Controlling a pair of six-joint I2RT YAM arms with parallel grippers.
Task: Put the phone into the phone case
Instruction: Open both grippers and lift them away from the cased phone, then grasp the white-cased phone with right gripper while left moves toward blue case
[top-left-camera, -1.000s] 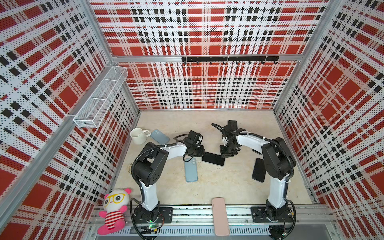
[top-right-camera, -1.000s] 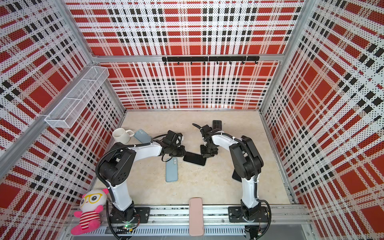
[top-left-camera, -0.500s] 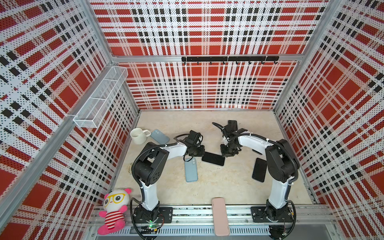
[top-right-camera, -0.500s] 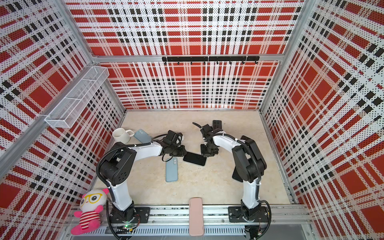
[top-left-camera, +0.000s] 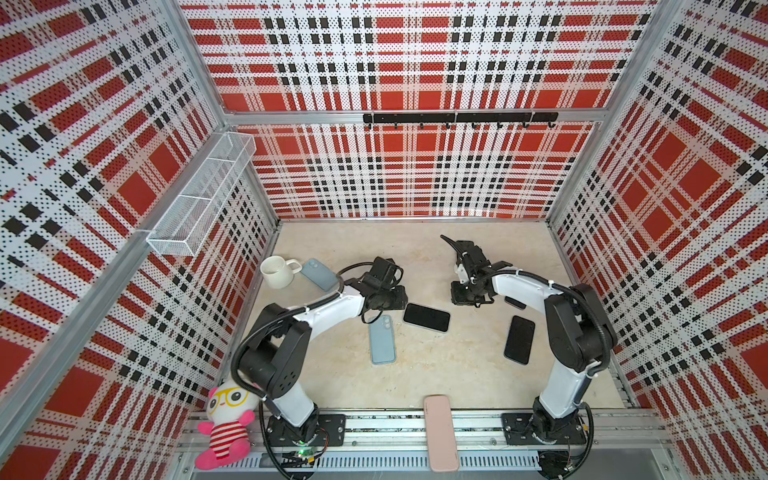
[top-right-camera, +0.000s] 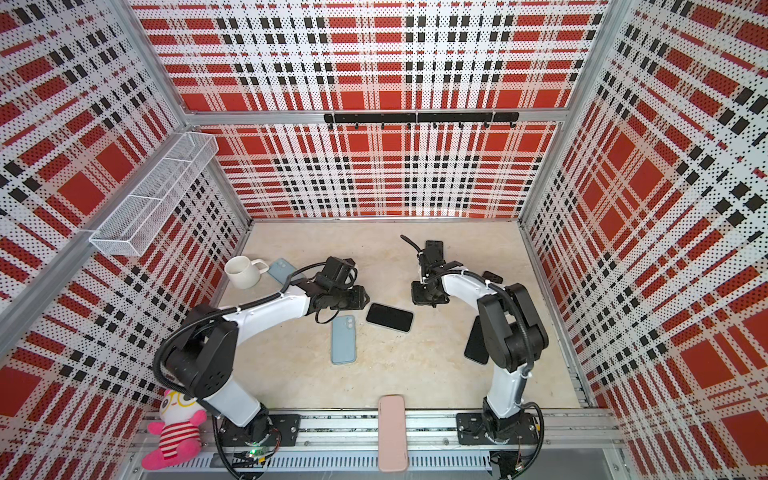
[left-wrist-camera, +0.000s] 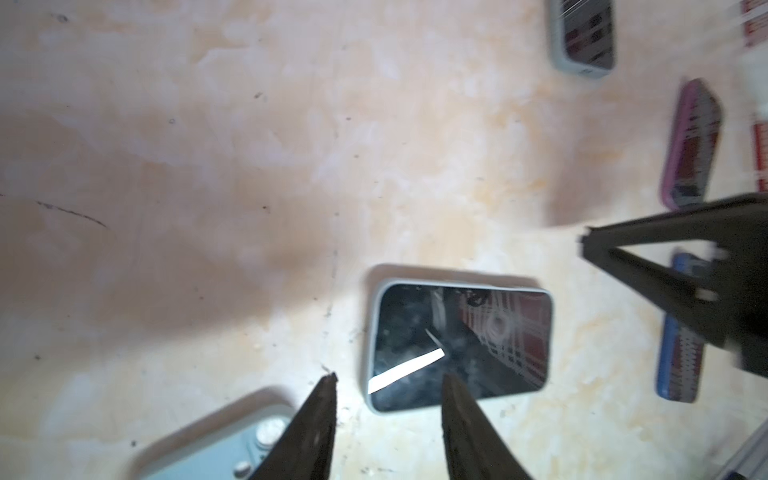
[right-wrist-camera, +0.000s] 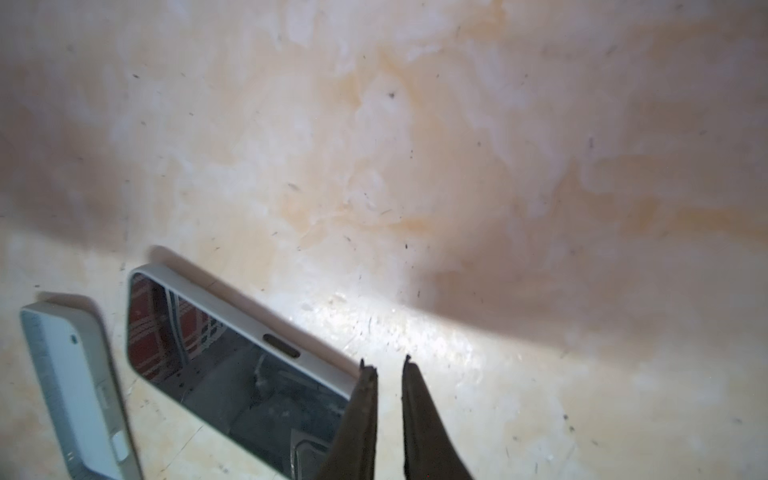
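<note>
The phone (top-left-camera: 427, 317) (top-right-camera: 390, 317) lies flat mid-floor, dark screen up, with a pale case rim (right-wrist-camera: 232, 311) round its edge. A light blue case (top-left-camera: 382, 339) lies back up beside it, with its camera cut-outs showing. My left gripper (top-left-camera: 400, 297) (left-wrist-camera: 388, 380) hovers at the phone's left end, open, and the phone's corner (left-wrist-camera: 457, 345) shows between its fingertips. My right gripper (top-left-camera: 467, 297) (right-wrist-camera: 387, 365) is just off the phone's far right corner. Its jaws are almost together with only a slim, empty gap.
A white mug (top-left-camera: 277, 271) and a blue phone (top-left-camera: 319, 274) sit at the back left. A black phone (top-left-camera: 519, 339) lies beside the right arm. A pink case (top-left-camera: 440, 432) rests on the front rail and a plush toy (top-left-camera: 226, 428) at the front left corner.
My left gripper has opened at the phone's left end. My right gripper's jaws have drawn closer together. Phone and blue case lie where they were.
</note>
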